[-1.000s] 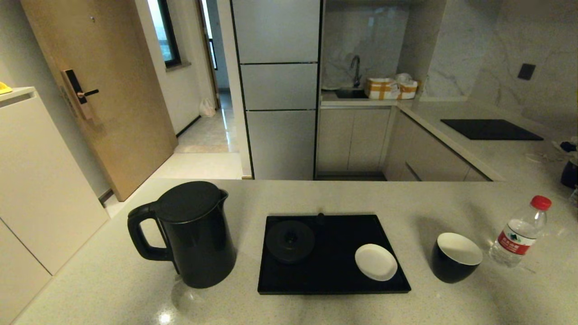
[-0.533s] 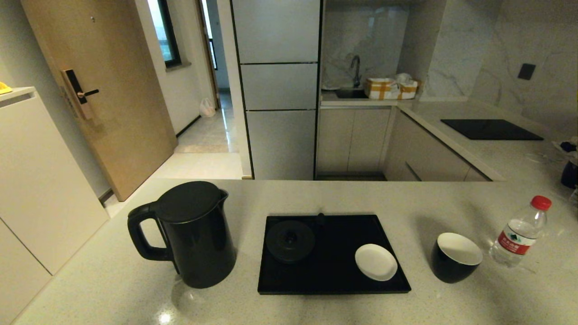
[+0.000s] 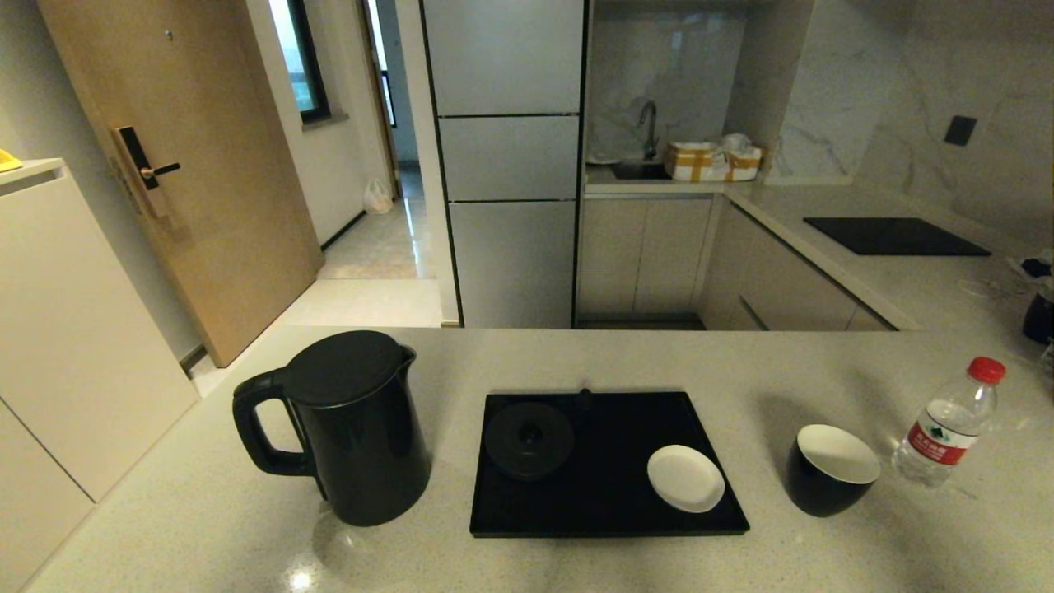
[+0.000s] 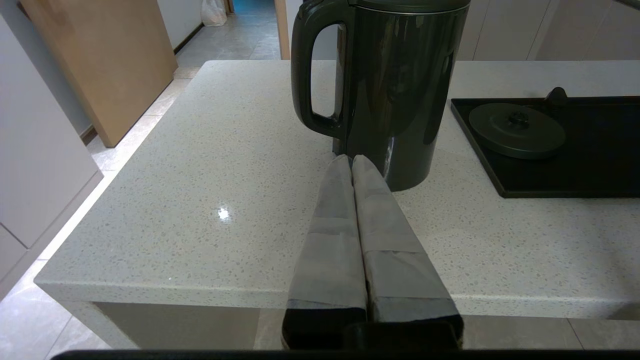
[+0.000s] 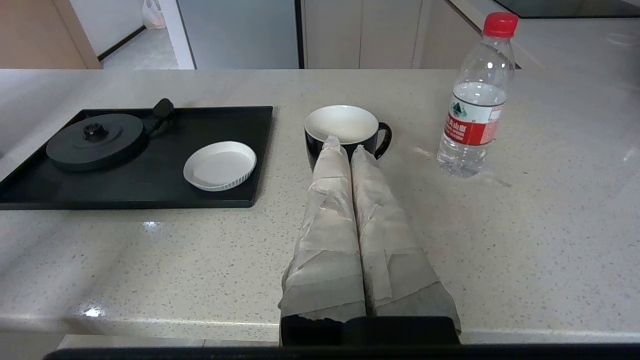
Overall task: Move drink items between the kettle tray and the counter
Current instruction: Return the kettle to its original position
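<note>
Counter (image 3: 576, 560), pale speckled stone, carries everything. Kettle tray (image 3: 609, 527) sits at centre of the head view. On it: round kettle base (image 3: 529, 441) toward 10 o'clock of the tray, white saucer (image 3: 685, 478) toward 4 o'clock.

Kettle (image 3: 354, 428) stands upright on the counter at 9 o'clock from the tray, just beside it, not touching; handle faces away from the tray, lid closed. Cup (image 3: 830, 469) upright on the counter at 3 o'clock from the tray, white inside showing. Bottle (image 3: 943, 428) upright, red cap on, at 2 o'clock from the cup, near it but apart.

Neither arm shows in the head view. Left gripper (image 4: 352, 161): jaws pressed together, holding nothing, tips low in front of the kettle's base, whether touching it I cannot tell. Right gripper (image 5: 345, 145): jaws together, holding nothing, tips pointed at the cup's near rim.
</note>
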`<state>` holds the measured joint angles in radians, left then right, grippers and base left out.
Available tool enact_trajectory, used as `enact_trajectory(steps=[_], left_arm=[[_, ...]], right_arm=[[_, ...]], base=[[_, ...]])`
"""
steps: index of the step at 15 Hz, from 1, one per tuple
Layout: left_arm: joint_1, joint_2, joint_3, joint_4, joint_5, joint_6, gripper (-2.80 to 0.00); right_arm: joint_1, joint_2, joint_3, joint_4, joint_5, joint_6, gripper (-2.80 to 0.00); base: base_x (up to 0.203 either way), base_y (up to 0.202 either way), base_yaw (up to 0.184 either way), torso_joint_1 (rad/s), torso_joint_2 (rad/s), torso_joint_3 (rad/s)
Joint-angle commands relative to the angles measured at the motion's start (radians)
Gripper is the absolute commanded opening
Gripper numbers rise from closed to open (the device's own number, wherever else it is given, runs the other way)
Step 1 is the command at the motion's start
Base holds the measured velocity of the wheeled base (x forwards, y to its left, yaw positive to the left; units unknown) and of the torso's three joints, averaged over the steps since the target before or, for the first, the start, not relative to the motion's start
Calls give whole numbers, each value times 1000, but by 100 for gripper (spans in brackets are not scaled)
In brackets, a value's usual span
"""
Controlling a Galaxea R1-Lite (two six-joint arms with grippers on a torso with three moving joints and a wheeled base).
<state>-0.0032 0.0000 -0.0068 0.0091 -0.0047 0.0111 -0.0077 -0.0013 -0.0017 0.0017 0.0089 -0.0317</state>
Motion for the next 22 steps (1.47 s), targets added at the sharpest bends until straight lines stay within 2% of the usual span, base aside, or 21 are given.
enact_trajectory(steps=[1, 20, 22], left_arm=[[0, 0, -1, 2, 0, -2, -280], [0, 0, 5, -18, 1, -8, -280], [0, 0, 5, -18, 2, 6, -280]], right_arm=[[0, 0, 0, 0, 0, -1, -280], [0, 0, 0, 0, 0, -1, -280], [0, 0, 0, 0, 0, -1, -280]], base=[[0, 0, 0, 0, 0, 0], [0, 0, 0, 0, 0, 0], [0, 0, 0, 0, 0, 0]])
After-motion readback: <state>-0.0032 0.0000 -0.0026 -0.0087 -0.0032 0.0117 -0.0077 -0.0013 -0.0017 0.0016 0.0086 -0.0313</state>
